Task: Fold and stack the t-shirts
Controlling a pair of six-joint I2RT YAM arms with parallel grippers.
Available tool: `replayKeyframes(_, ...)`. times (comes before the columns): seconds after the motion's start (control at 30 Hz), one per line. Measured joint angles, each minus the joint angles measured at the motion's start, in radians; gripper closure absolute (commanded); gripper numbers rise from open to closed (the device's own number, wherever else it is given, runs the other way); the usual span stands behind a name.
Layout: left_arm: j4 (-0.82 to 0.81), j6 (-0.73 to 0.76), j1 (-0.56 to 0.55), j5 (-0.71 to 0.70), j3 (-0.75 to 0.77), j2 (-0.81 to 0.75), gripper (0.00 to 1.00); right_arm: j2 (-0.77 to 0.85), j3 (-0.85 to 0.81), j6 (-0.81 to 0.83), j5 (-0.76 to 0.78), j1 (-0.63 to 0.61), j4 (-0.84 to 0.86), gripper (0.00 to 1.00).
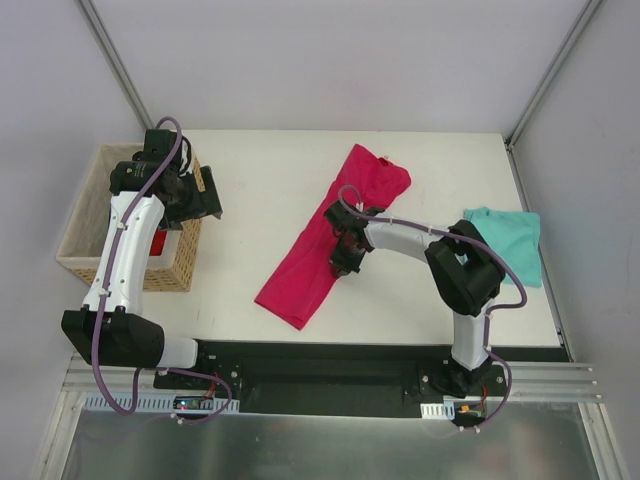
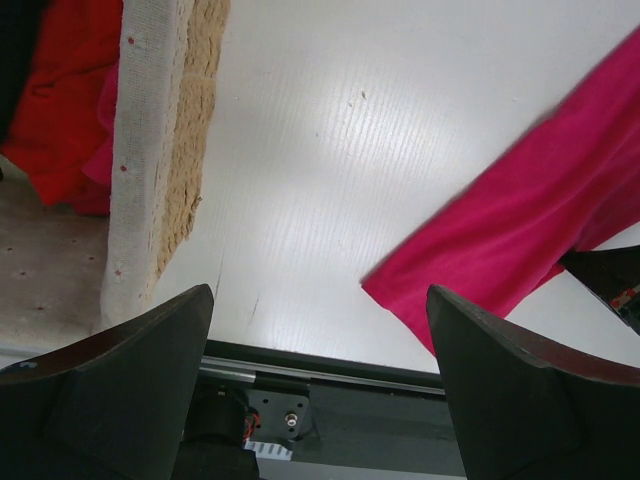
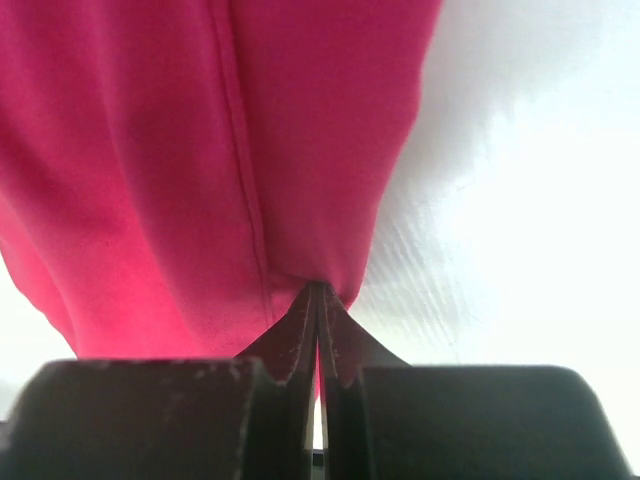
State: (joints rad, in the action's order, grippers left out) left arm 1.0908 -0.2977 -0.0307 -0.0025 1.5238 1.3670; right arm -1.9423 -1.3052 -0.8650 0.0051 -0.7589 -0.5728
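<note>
The pink shirt [image 1: 305, 265] lies mid-table as a long strip, its axis running from 1 o'clock to 7 o'clock. The right gripper [image 3: 320, 297] is pinched tight on the strip's 4 o'clock edge near mid-length, so the cloth spreads from it toward 10 o'clock. The left gripper [image 2: 320, 300], jaws apart and empty, hangs by the basket [image 1: 165, 270] at 9 o'clock, farther from the strip. The teal shirt [image 1: 505, 240] lies at 3 o'clock.

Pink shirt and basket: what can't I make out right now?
Pink shirt: top view, right arm covers its middle; right wrist view too close to show folds.
Basket: top view, left arm hides most contents; left wrist view crops it.
Teal shirt: right arm overlaps its edge.
</note>
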Motion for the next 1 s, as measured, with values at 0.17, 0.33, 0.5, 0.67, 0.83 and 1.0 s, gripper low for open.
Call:
replayKeyframes(0.17,0.006,0.003,0.000,0.000,0.010,0.001,0.12,0.006,-0.001,-0.032,0.035,0.000,-0.042,0.99)
replayKeyframes(0.33,0.008,0.003,0.000,0.000,0.024,0.001,0.12,0.013,-0.003,-0.062,0.083,0.000,-0.103,0.99)
replayKeyframes(0.5,0.010,0.004,0.000,0.000,0.024,0.006,0.12,0.014,-0.027,-0.063,0.155,-0.007,-0.187,0.91)
replayKeyframes(0.67,0.009,0.004,0.000,0.002,0.024,0.015,0.12,-0.004,-0.128,-0.034,0.248,-0.038,-0.292,0.84)
replayKeyframes(0.83,-0.006,0.004,0.000,0.003,0.006,0.022,0.12,-0.007,-0.256,0.015,0.345,-0.079,-0.356,0.71)
replayKeyframes(1.0,-0.020,0.004,0.000,0.022,-0.030,0.023,0.12,-0.007,-0.356,0.083,0.449,-0.088,-0.399,0.93)
